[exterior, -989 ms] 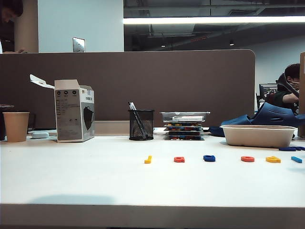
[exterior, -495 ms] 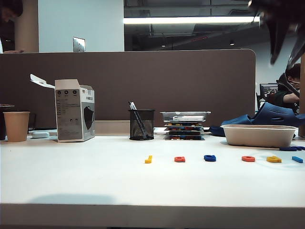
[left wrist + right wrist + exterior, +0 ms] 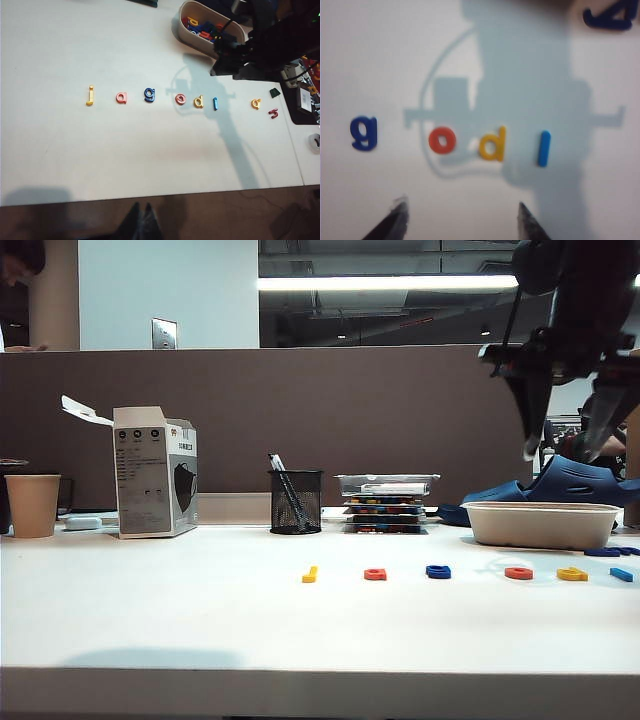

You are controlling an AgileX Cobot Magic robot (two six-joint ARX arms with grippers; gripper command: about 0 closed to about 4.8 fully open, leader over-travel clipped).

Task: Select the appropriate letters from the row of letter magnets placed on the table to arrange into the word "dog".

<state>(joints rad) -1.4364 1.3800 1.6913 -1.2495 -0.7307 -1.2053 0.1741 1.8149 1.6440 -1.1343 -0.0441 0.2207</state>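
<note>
White bench (image 3: 200,620) spans the full exterior view. A tall brown partition stands behind it.

Along the back edge of the bench stand a white carton (image 3: 155,472) with its flap open, a shallow beige tray (image 3: 540,523), a black mesh pen cup (image 3: 296,501), a stack of flat cases (image 3: 387,502) and a paper cup (image 3: 33,504).

Right arm hangs above the bench at the right of the exterior view, well clear of the surface. Right pincer (image 3: 565,455) points down, fingers partly open, nothing between them. In the right wrist view the two fingertips (image 3: 395,220) frame bare bench just short of the letters.

Left pincer (image 3: 140,222): only dark tips show at the edge of the left wrist view, over the floor beside the bench; they lie close together, fully closed.

Row of letter magnets (image 3: 150,96) lies in one line on the bench, in front of the tray: yellow "j" (image 3: 90,95), red-orange "a" (image 3: 121,98), dark blue "g" (image 3: 149,94), red-orange "o" (image 3: 180,99), yellow "d" (image 3: 199,101), light blue stick (image 3: 215,103). The "o" and "d" sit just beside each other, directly under the right pincer. All letters lie flat and apart.
</note>
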